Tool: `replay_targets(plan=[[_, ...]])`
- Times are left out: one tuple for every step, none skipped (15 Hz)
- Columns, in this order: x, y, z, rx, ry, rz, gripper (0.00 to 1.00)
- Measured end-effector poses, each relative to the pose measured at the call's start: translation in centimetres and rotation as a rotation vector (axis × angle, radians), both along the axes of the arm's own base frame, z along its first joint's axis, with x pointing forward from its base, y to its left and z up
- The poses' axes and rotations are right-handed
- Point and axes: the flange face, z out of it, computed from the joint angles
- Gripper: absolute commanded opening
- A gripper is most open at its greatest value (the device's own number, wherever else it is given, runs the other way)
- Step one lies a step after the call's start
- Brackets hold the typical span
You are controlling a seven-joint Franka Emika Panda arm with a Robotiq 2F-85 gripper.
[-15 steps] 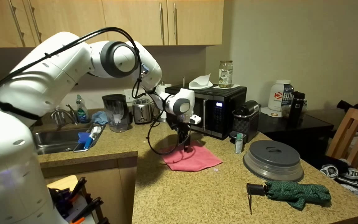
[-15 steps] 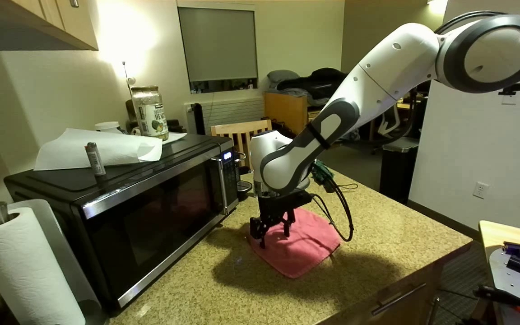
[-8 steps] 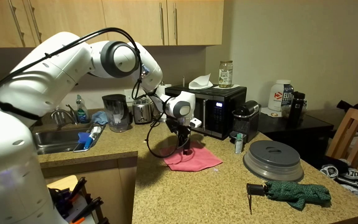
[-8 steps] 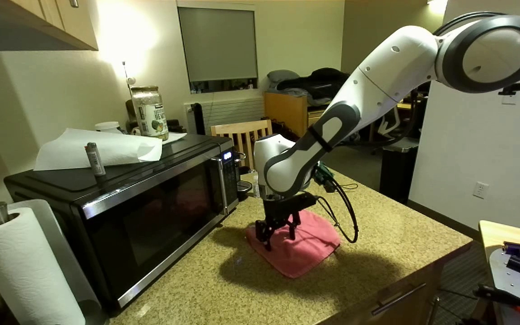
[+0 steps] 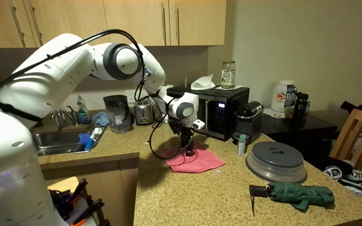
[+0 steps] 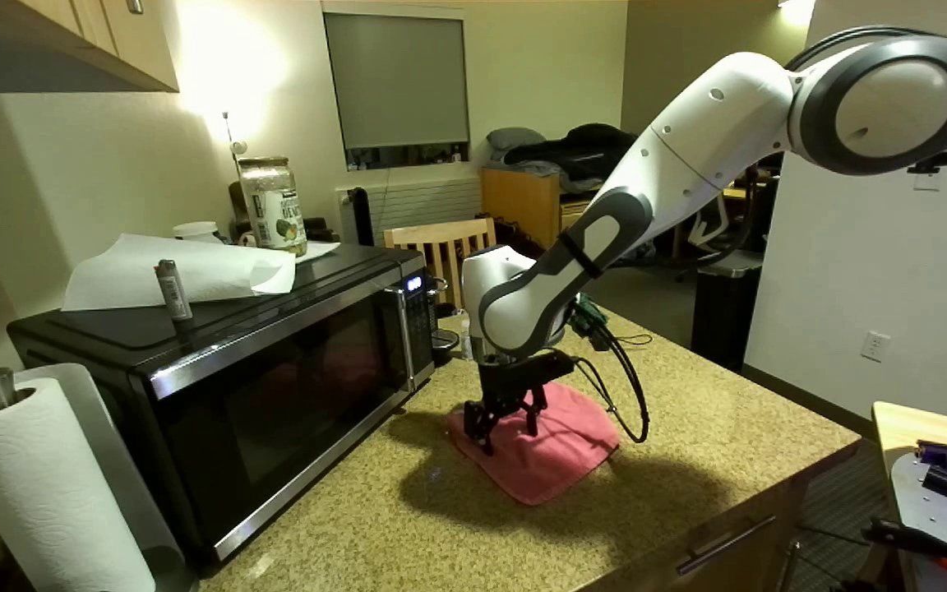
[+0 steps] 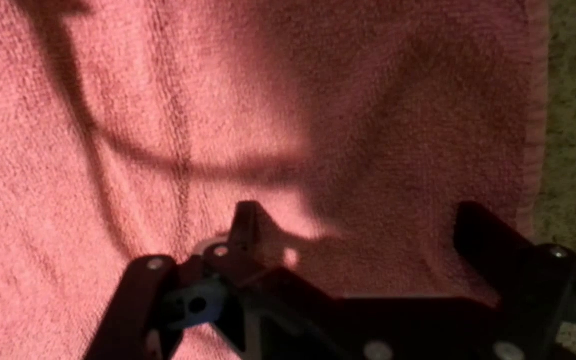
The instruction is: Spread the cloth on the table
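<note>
1. The tool (image 7: pixel 354 207) has come down a little. It is spread wide and holds nothing.
2. Under it, the pink cloth (image 5: pixel 197 162) lies on the table (image 5: pixel 200 197), a bit wrinkly, and looks unmoved.
3. So a pinch or push probably comes next.

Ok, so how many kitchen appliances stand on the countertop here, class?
3: the toaster, beside the water filter pitcher; the microwave, near the pink cloth; and the coffee machine, just past the microwave's control-panel end. The robot arm may hide others.
</note>
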Motion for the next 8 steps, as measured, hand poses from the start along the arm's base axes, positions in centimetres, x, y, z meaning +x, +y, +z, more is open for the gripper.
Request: replay_targets(plan=[[0.2,0.1,0.0,0.0,0.005,0.001,1.0],[0.4,0.1,0.0,0.0,0.008,0.003,1.0],[0.7,0.2,0.0,0.001,0.008,0.005,1.0],[1.1,0.4,0.0,0.002,0.008,0.008,1.0],[1.5,0.6,0.0,0.003,0.006,0.012,1.0],[1.9,0.8,0.1,0.004,0.002,0.018,1.0],[2.4,1.0,0.2,0.004,-0.002,0.024,1.0],[2.9,1.3,0.3,0.005,-0.007,0.03,1.0]])
